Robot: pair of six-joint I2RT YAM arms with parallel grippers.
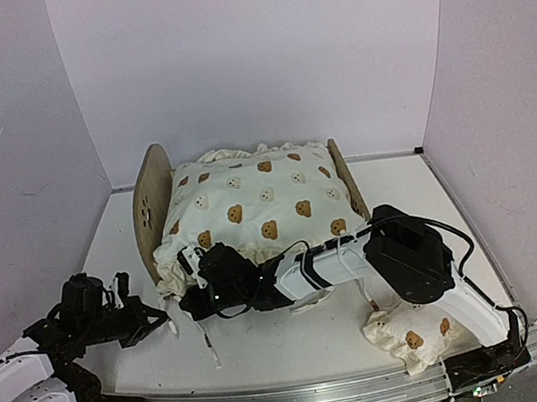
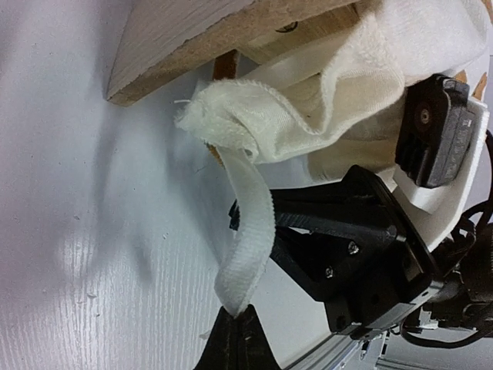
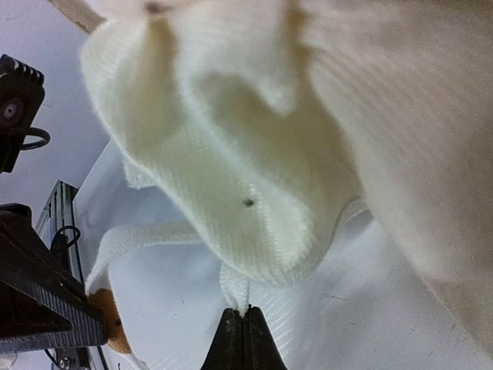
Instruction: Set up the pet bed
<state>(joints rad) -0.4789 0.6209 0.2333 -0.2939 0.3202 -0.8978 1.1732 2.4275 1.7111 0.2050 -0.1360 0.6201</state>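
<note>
Right, the bed (image 1: pixel 150 193) sits toward the back of the table with the cushion (image 1: pixel 259 202) on it. My right arm stretches low across to its front-left corner, right gripper (image 3: pixel 244 312) pinched shut on a tie (image 3: pixel 234 287). The left gripper (image 2: pixel 238 314), reaching in from the left, clamps a strap (image 2: pixel 248 231).

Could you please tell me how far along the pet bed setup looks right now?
Done: the bear-print cushion lies on the pet bed. In hand: the left gripper and right gripper are each shut on a cushion tie near the headboard corner. Still to do: the ties look unknotted, and the small pillow lies on the table by the right arm's base.
</note>
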